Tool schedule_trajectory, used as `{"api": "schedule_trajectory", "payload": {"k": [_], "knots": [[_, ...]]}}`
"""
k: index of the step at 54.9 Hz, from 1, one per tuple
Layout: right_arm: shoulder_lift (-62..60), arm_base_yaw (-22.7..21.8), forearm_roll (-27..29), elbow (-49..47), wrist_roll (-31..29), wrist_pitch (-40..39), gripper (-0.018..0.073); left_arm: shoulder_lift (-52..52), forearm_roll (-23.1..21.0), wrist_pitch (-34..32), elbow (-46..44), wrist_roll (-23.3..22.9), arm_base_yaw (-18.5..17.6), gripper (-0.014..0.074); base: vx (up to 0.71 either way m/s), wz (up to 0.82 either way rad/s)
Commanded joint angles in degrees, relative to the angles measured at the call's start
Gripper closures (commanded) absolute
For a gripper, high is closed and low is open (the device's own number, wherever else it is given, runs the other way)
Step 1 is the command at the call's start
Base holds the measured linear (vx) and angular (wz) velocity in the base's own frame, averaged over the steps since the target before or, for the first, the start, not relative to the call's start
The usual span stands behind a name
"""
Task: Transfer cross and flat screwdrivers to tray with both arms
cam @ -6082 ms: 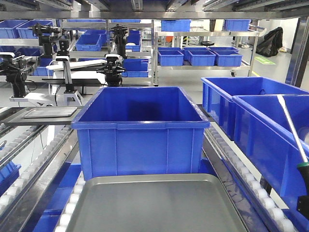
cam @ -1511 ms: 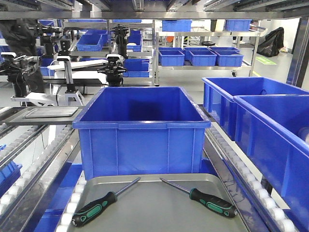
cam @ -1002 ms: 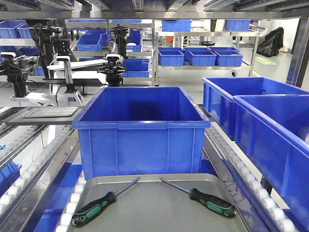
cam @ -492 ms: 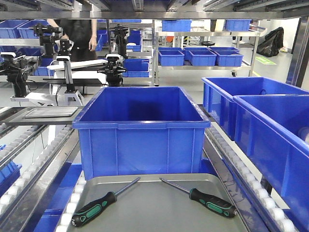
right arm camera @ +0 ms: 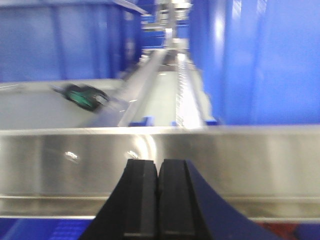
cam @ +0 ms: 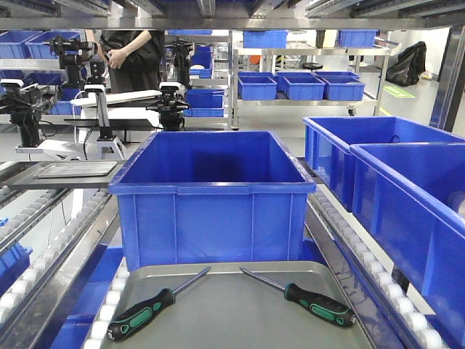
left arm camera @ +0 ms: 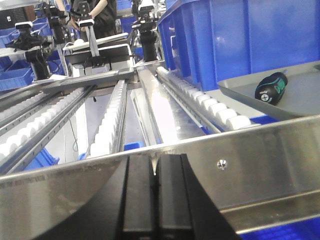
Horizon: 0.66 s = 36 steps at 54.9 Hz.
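Two black-and-green screwdrivers lie on the grey metal tray [cam: 232, 320] at the front. One screwdriver [cam: 142, 318] lies at the tray's left, shaft pointing up-right. The other screwdriver [cam: 318, 305] lies at the right, shaft pointing up-left. My left gripper [left arm camera: 155, 162] is shut with nothing in it, low behind a metal rail; the left screwdriver's handle [left arm camera: 270, 88] shows on the tray [left arm camera: 300, 102] at upper right. My right gripper [right arm camera: 158, 166] is shut and empty, behind a rail; the right screwdriver's handle [right arm camera: 85, 96] shows blurred at upper left. Neither gripper appears in the front view.
A deep blue crate [cam: 212, 196] stands just behind the tray. Two more blue crates [cam: 407, 189] line the right side. Roller conveyor rails [cam: 51, 247] run on the left. A person [cam: 134, 51] stands at the back near other robot arms and a small tray [cam: 73, 169].
The screwdrivers and tray have not moved in the last second and a half. The person at the back has stepped further right into view.
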Motion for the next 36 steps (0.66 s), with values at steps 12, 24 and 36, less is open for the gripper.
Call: {"api": "schedule_trajectory", "payload": {"k": [12, 24, 36], "knots": [[-0.43, -0.72, -0.91, 1.01, 0.62, -8.06, 0.0567, -0.74, -0.03, -4.82, -1.48, -0.57, -0.01, 0.0594, 0.00, 0.00], [-0.57, -0.72, -0.91, 1.01, 0.62, -7.75, 0.0567, -0.74, -0.03, -4.82, -1.48, -0.57, -0.01, 0.0594, 0.00, 0.00], [-0.57, -0.72, -0.91, 1.01, 0.62, -7.72, 0.0567, -0.74, -0.03, -4.82, -1.48, -0.57, -0.01, 0.0594, 0.00, 0.00]]}}
